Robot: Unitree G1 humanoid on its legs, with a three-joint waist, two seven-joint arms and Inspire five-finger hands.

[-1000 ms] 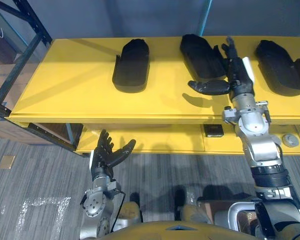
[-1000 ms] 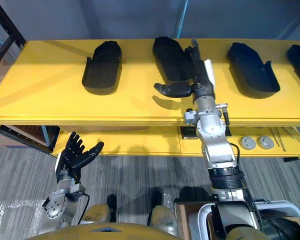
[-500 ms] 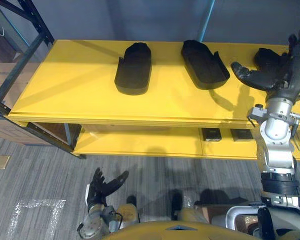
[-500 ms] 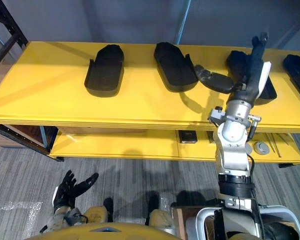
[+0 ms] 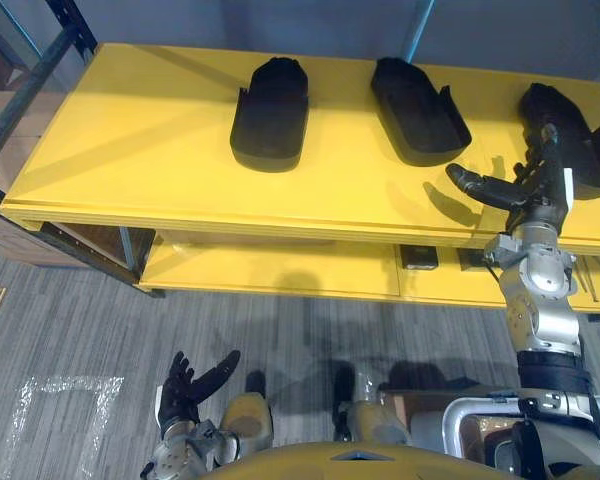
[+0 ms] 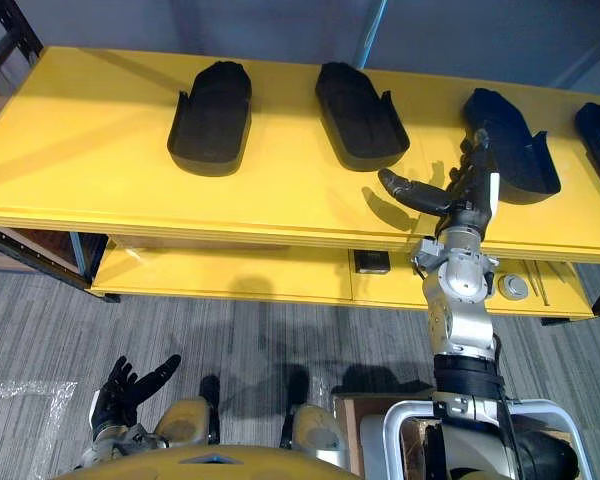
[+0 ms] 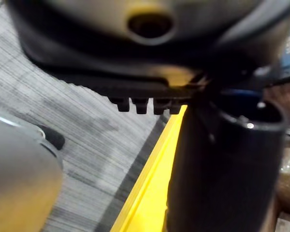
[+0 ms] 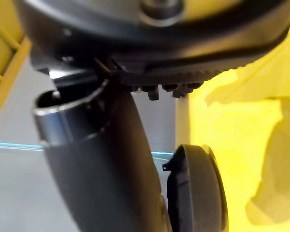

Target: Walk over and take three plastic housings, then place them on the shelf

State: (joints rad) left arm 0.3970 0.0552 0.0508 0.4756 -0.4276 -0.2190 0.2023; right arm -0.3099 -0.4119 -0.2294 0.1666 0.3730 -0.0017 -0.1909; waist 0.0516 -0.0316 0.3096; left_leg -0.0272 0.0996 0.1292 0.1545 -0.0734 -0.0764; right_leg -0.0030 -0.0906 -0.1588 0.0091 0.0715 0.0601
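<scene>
- Head views: yellow shelf (image 5: 130,150), front edge crossed by the right arm, with a broad bare top to the left of the left housing (image 5: 270,110).
- Middle housing (image 5: 418,95) and right housing (image 5: 570,130) lie toward the back, apart from each other. All three are black, matte, shell-like.
- Right hand (image 5: 528,185): above the shelf's front part, near the right housing, fingers straight, thumb spread, holding nothing.
- Left hand (image 5: 185,385): low over the grey floor (image 5: 60,320), fingers spread, empty.
- Left wrist view: thumb (image 7: 227,159), the shelf's yellow edge, floor.
- Right wrist view: thumb (image 8: 101,169), yellow top, and a dark rounded housing end beside it.

Black plastic housings (image 6: 210,118) lie apart on yellow shelf (image 6: 80,150).
</scene>
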